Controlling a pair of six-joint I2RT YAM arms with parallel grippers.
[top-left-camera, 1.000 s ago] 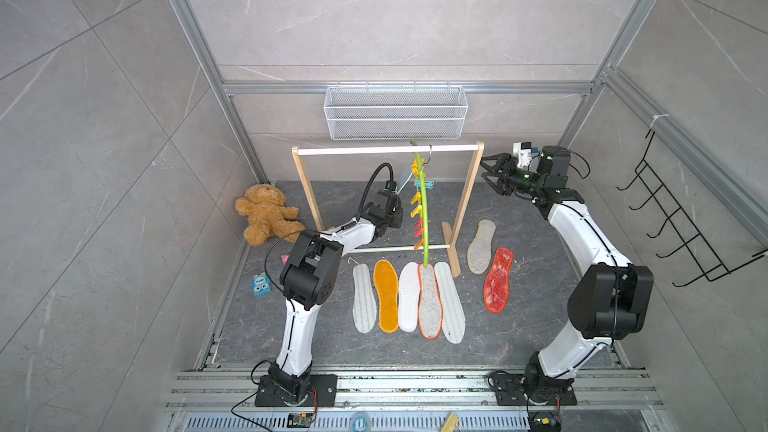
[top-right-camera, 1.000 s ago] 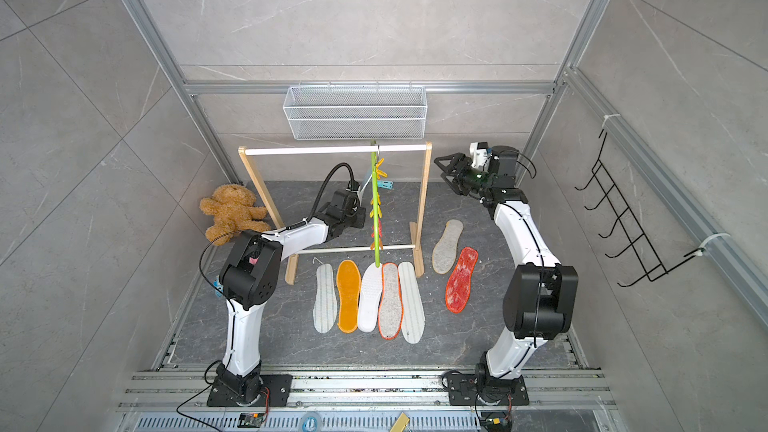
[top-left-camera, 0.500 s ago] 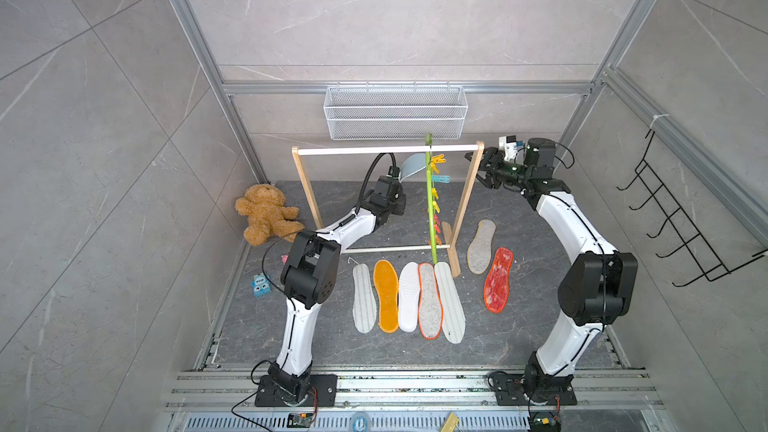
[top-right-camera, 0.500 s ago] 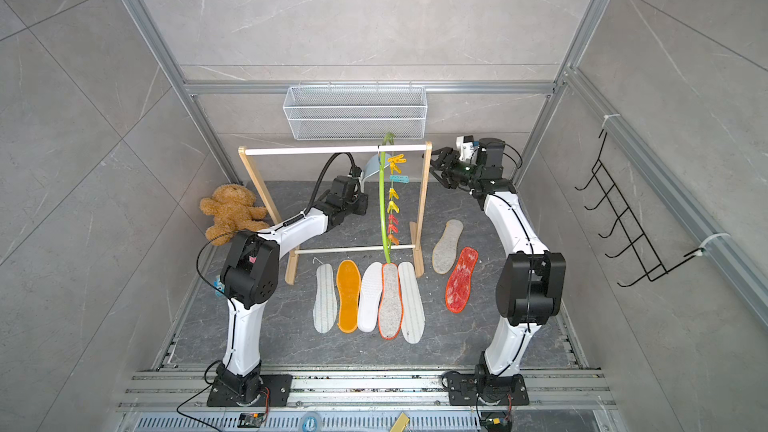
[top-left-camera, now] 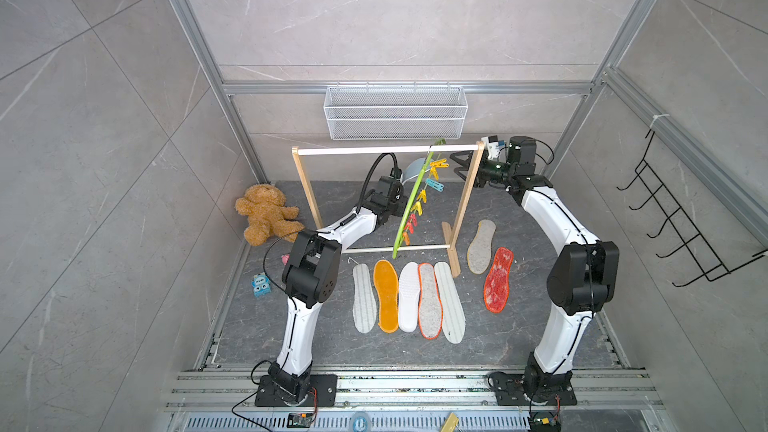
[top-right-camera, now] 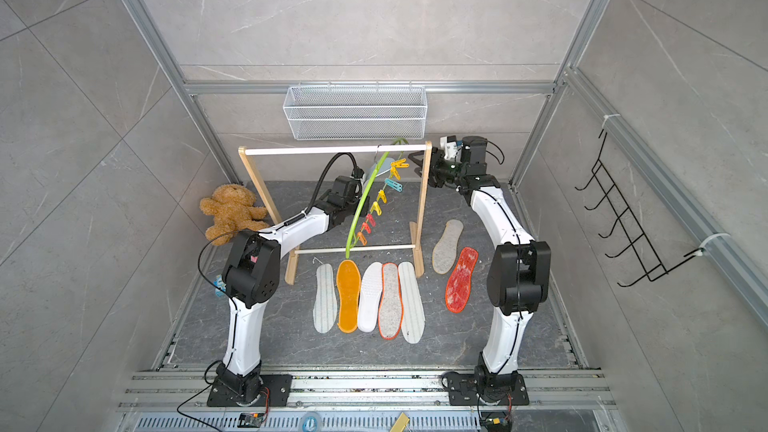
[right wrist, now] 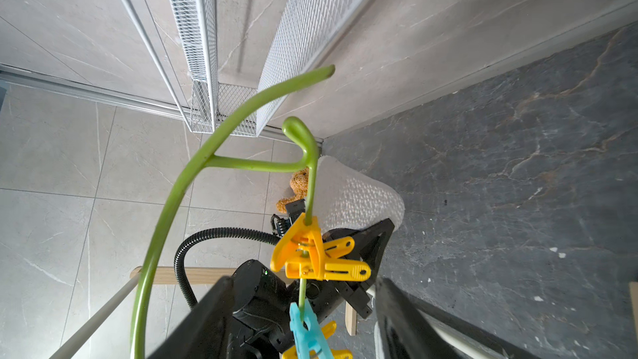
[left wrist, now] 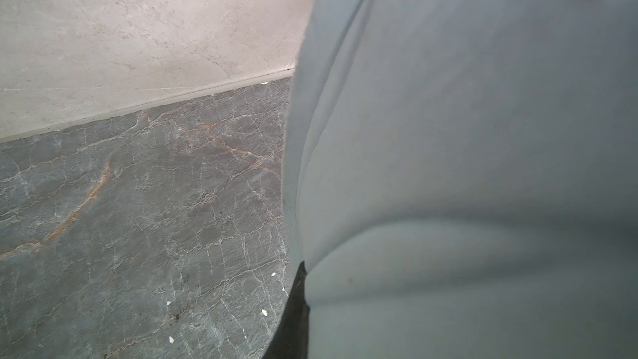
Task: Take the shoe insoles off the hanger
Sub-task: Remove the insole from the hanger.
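The lime-green hanger point(top-left-camera: 411, 205) hangs tilted from the rack's white rail, with yellow, blue and red clips along it. My left gripper point(top-left-camera: 400, 181) is shut on the blue-grey shoe insole point(top-left-camera: 409, 170) beside the hanger's upper part. That insole point(left wrist: 466, 167) fills the left wrist view, with one dark finger point(left wrist: 291, 326) at its edge. My right gripper point(top-left-camera: 459, 166) is open by the rack's right post, its jaws on either side of the yellow clip point(right wrist: 317, 257) and blue clip point(right wrist: 307, 333). I cannot tell if a clip still holds the insole. Several other insoles point(top-left-camera: 408, 297) lie on the floor.
The wooden rack point(top-left-camera: 467, 201) with its white rail point(top-left-camera: 365, 150) stands mid-floor. A white wire basket point(top-left-camera: 395, 112) hangs on the back wall and black wall hooks point(top-left-camera: 681, 222) on the right. A teddy bear point(top-left-camera: 266, 214) and a small blue toy point(top-left-camera: 260, 284) sit left.
The hanger's lower end has swung left, so it now hangs slanted. My right gripper has moved left, past the rack post, to the clips. My left gripper has risen with the blue-grey insole.
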